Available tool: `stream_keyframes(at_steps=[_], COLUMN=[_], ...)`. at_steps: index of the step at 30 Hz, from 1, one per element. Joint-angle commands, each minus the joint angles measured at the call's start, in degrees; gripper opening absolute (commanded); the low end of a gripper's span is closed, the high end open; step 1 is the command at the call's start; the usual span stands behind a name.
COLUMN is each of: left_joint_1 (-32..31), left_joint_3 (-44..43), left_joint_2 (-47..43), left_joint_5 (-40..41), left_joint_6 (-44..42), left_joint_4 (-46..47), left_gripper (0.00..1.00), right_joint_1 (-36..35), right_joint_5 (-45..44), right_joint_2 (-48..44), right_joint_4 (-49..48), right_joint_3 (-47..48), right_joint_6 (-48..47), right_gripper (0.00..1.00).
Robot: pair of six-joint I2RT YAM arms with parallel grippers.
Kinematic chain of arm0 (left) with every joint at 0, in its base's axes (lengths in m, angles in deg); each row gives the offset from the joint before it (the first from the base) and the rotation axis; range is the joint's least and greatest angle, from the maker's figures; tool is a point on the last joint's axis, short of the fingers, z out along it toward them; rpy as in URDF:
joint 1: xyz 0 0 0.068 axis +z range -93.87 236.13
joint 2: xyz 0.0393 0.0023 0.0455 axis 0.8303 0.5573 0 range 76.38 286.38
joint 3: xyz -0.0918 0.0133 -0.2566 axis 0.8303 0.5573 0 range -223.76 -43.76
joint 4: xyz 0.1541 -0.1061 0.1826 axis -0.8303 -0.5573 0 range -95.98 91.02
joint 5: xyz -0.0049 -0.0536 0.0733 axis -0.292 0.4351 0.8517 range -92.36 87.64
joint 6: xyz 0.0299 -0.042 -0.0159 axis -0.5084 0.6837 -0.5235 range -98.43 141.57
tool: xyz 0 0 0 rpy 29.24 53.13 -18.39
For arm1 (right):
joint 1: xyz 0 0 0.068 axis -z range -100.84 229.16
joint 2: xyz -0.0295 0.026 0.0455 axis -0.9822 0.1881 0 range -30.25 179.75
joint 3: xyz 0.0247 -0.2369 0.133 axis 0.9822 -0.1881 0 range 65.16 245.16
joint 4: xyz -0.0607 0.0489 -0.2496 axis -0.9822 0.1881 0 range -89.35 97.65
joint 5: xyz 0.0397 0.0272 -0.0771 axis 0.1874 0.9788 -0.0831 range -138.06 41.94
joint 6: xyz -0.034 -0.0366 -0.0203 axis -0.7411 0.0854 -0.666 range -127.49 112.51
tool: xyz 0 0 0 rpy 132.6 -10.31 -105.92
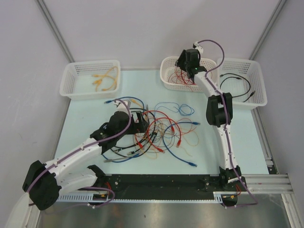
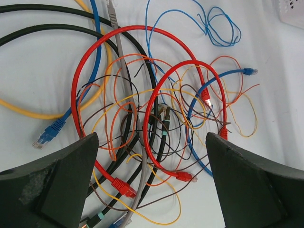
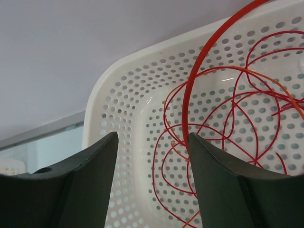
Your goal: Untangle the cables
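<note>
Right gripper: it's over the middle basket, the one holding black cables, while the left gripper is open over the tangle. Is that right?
Not quite. The right gripper is over the middle basket, but that basket holds red cables, not black ones, as the right wrist view shows. The black cable lies in the far right basket. The left gripper is indeed open over the tangle.
</note>
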Motion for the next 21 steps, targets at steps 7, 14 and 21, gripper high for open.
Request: stream_keyframes(at_steps=[7,14,21], left_joint_1=[0.29,0.38,0.38], left_joint_3=[0.44,0.7,0.44], left_joint_2=[1.64,3.48,4.28], left_joint_5=[-1.08,-1.96,-2.14], left_joint_6=[-0.61,-0.08,0.09], left_joint_4=[3.7,4.93,5.29], left_gripper=[1.0,1.0,0.99], right_joint_1=[-0.11,-0.2,-0.46], right_joint_5=[-2.42,-2.34,-2.6], right_joint_2=[4.14,6.51,5.46], right_joint_4=[-5.2,-4.76,-7.48], right_joint_3=[2.18,3.77,1.92], right_joint_6=[1.79,1.09,1.09], right_gripper=[0.65,0.62,0.3])
